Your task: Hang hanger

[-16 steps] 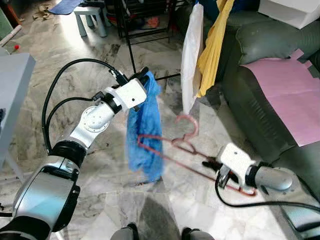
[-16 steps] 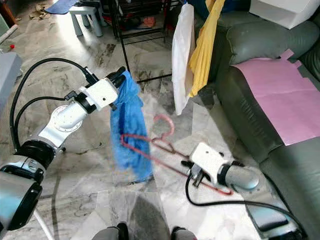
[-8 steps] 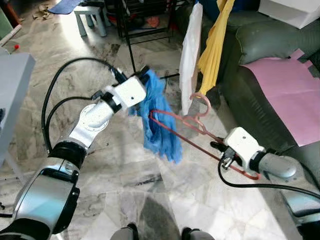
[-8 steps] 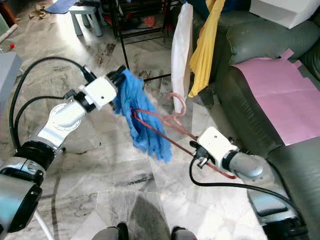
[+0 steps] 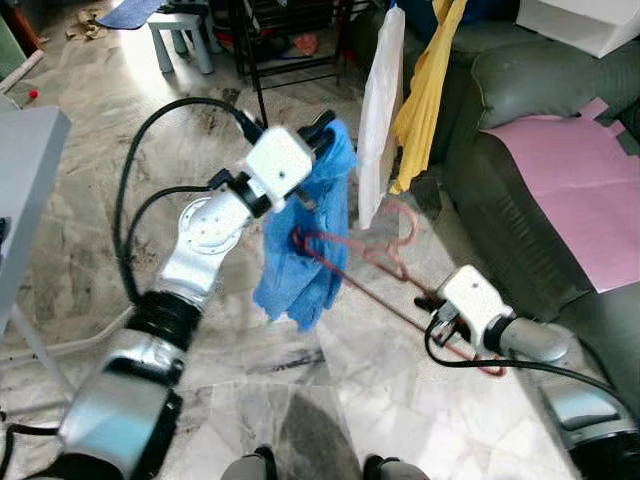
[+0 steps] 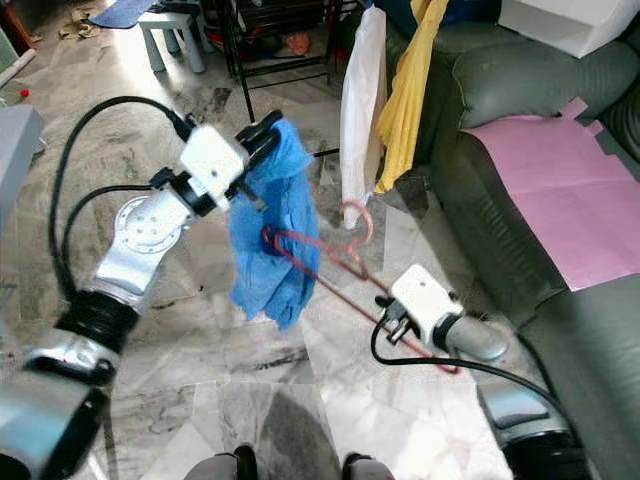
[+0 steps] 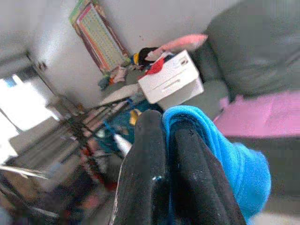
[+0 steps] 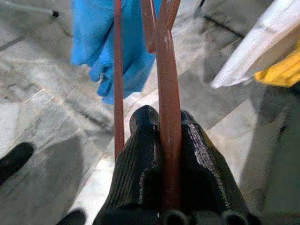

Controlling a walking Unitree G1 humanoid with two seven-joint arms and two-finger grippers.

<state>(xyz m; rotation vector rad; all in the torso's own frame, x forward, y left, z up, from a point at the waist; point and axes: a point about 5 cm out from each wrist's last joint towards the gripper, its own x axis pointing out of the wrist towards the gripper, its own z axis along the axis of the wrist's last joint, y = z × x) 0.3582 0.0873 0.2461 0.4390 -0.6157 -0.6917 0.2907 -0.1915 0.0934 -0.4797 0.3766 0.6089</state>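
the left gripper [image 5: 322, 128] is raised over the marble floor [image 5: 150, 150], its fingers [image 7: 154, 178] pinched shut on the top of a blue cloth [image 5: 305, 235]. the cloth hangs limp from that grip, and its lower half is bunched so its shape is hard to read.

the right gripper [image 5: 432, 308] sits lower and nearer the sofa [image 5: 520, 90]. its fingers [image 8: 140, 164] are clamped on one arm of a red hanger [image 5: 370, 255]. the hanger slants up from that grip toward the cloth; its far end reaches the folds, but whether it passes inside them or lies against them cannot be told. the hook [image 5: 405, 225] curls up near a white garment [image 5: 378, 110] and is faint and blurred. the hanger's near end pokes out behind the right wrist.

the white garment and a yellow one [image 5: 425, 90] hang just beside the sofa, their tops cut off by the frame edge. a pink sheet [image 5: 575, 180] lies on the seat. a black rack [image 5: 290, 40] and a small stool [image 5: 180, 35] stand further back, partly cropped.
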